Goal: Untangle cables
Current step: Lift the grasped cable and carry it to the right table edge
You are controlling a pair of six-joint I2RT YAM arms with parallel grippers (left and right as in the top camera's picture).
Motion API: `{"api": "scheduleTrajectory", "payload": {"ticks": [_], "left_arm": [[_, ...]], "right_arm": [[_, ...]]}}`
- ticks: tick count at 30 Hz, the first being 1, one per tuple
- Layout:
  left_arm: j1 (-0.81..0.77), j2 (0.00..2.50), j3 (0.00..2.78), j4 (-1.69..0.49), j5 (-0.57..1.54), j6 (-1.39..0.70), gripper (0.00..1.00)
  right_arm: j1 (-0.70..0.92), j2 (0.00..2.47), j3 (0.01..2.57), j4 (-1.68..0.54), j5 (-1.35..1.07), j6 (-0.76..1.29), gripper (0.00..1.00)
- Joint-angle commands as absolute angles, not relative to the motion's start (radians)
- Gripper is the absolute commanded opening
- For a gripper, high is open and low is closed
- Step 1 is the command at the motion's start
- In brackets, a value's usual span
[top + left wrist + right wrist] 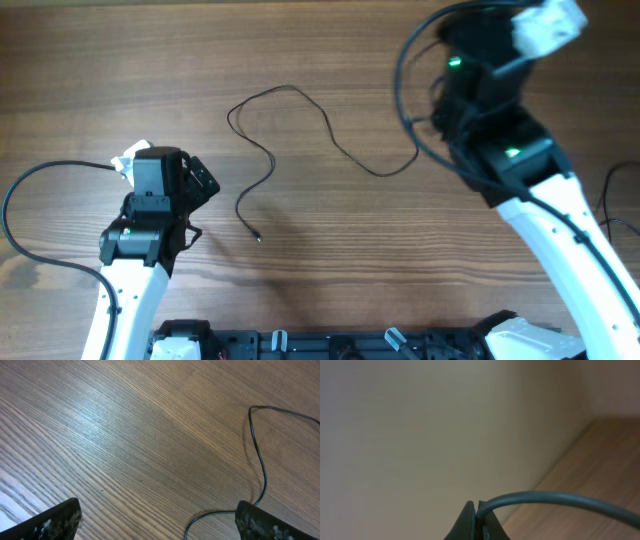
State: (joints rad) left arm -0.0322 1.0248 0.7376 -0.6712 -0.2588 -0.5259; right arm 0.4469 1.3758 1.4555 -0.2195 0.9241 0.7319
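Between the closed tips of the right gripper: cable pinched and held high, presumably to carry it clear of the one on the table. The left gripper gapes wide, empty; the other cable runs just beside one finger, handy for a second grasp.

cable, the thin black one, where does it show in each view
overhead: the cable snakes across the middle of the table, from a loose end near the left arm toward the right arm.
left wrist: the cable is at the right side, curving down to the bottom edge.
right wrist: the cable is not in view; the one at bottom centre, pinched in the right claw, is another.
shared landmark: the wood-grain table shows in all three.
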Motion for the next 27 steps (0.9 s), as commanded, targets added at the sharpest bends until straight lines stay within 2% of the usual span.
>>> {"api": "scheduleTrajectory", "payload": {"ticks": [1, 14, 24, 27], "left_arm": [[-0.027, 1.028, 0.74, -0.67, -0.25, -0.532, 1.0], [-0.027, 1.028, 0.74, -0.67, -0.251, -0.532, 1.0], [-0.027, 1.028, 0.74, -0.671, -0.251, -0.532, 1.0], [-0.027, 1.028, 0.74, -0.67, -0.251, -0.532, 1.0]], "right_arm": [[0.337, 1.335, 1.462, -0.182, 1.037, 0.601, 0.04], [-0.104, 1.379, 1.462, -0.124, 0.912, 0.602, 0.04], [-0.327, 1.444, 1.462, 0.105, 0.64, 0.599, 0.04], [-0.353, 1.473, 1.462, 0.229, 0.58, 0.53, 0.04]]}}
